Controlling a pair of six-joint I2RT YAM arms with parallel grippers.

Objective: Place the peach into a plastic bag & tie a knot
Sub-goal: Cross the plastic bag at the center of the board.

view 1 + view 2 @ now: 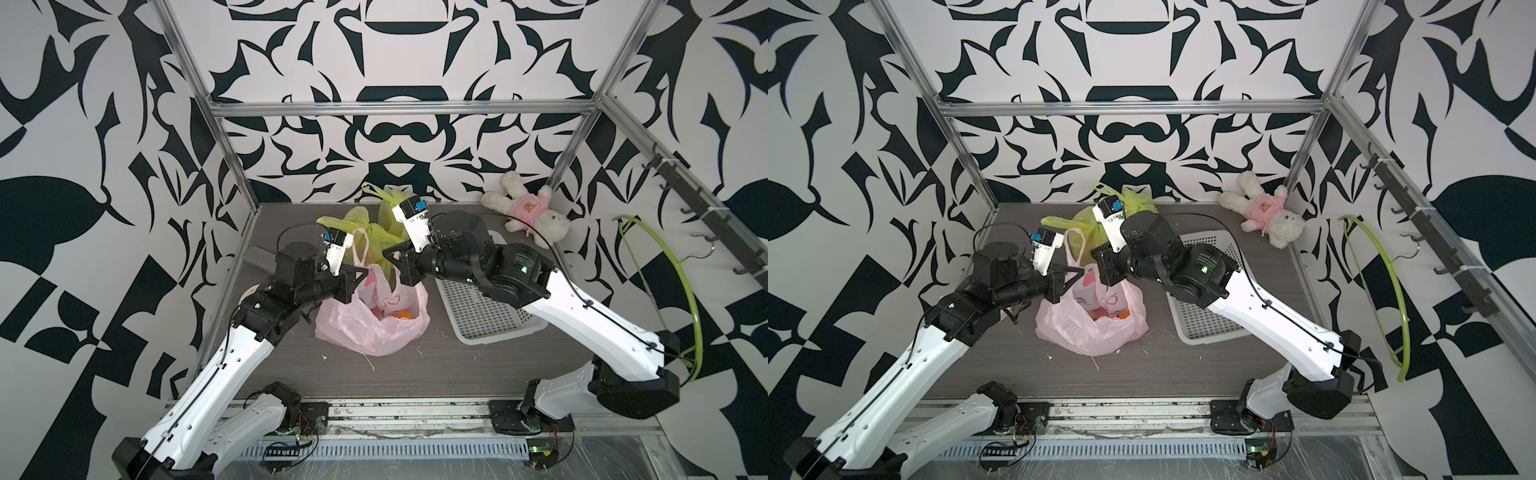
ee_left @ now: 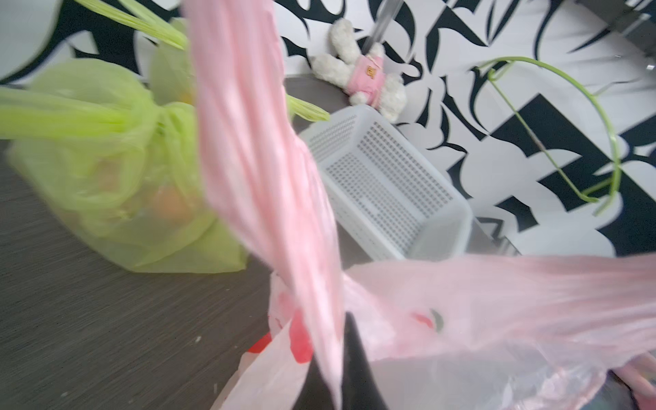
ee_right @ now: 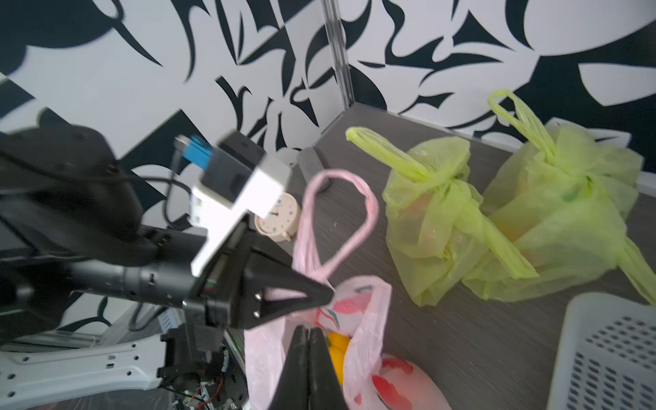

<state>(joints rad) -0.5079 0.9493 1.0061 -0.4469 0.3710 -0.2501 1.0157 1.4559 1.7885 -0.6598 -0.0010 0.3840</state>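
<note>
**Pink plastic bag** (image 1: 365,328): slumped at mid-table with its mouth open. The yellow-orange peach (image 3: 335,349) is seen inside through the opening. One handle loop (image 3: 369,213) is pinched between the closed jaws of the left gripper (image 3: 328,294) and held raised. The jaws of the right gripper (image 3: 309,332) are pressed together over the bag mouth; whether film is caught between them cannot be told. Two knotted green bags (image 3: 436,213) are stood just behind, a white basket (image 1: 486,311) is set beside, and a plush toy (image 1: 528,212) is laid in the far corner.
</note>
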